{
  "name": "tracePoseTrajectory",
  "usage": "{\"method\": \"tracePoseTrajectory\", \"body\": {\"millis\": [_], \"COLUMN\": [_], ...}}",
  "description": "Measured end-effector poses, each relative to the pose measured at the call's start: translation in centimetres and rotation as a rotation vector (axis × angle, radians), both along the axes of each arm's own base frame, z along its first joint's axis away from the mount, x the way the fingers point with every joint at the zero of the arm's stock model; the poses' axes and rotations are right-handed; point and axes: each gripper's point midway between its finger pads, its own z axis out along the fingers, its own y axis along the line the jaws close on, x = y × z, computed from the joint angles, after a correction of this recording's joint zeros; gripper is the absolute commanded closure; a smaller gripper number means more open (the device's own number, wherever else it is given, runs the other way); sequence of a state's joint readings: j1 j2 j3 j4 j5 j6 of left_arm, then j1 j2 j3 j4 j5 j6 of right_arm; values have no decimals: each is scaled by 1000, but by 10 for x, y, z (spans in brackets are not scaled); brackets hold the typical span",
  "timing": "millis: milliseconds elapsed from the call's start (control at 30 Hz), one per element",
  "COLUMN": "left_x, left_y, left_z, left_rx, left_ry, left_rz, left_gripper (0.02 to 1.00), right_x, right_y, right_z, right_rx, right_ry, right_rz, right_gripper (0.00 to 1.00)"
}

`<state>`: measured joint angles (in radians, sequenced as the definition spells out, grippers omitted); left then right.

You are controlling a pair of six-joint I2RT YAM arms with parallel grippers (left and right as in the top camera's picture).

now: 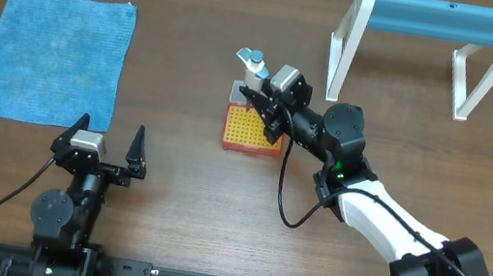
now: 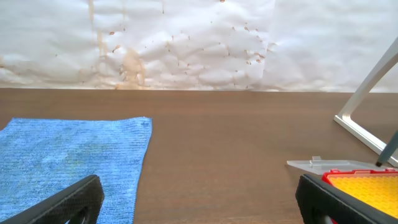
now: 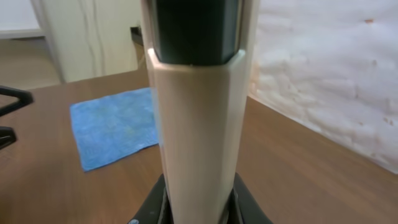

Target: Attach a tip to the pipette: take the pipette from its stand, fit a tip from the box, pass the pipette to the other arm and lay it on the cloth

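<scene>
Near left, the left jaws stood wide and empty over the brown wooden worktop (image 1: 177,206), just off the near right corner of the square blue cloth (image 1: 55,58). At mid-worktop, the right jaws were clamped on the white-and-grey pipette (image 1: 254,62). Its long axis was roughly upright, its lower end pointing down, seemingly into the yellow-and-red tip box (image 1: 254,129). Far right stood the white-and-blue stand (image 1: 440,20).

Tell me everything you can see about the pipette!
The pipette is a long, white, plastic-looking tool with a dark section on its body and a blue-grey knob on top. It stands roughly upright, clamped in the right gripper, its thin lower end pointing down at the yellow tip box. Whether a tip is on it cannot be told.
</scene>
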<state>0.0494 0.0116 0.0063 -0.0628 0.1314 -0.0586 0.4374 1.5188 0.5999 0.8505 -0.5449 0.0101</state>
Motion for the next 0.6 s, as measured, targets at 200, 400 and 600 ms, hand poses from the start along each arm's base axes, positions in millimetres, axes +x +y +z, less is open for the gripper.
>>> {"method": "tracePoseTrajectory", "body": {"millis": [200, 400, 600], "left_x": [0, 0, 0], "left_y": [0, 0, 0], "left_z": [0, 0, 0], "left_rx": [0, 0, 0], "left_ry": [0, 0, 0], "left_rz": [0, 0, 0], "left_gripper": [23, 23, 23], "right_x": [1, -6, -16], "right_y": [0, -5, -11], "right_z": [-4, -16, -24], "right_rx": [-6, -10, -19], "right_ry": [5, 9, -32], "right_rz": [-32, -43, -42], "right_gripper": [921, 923, 925]}}
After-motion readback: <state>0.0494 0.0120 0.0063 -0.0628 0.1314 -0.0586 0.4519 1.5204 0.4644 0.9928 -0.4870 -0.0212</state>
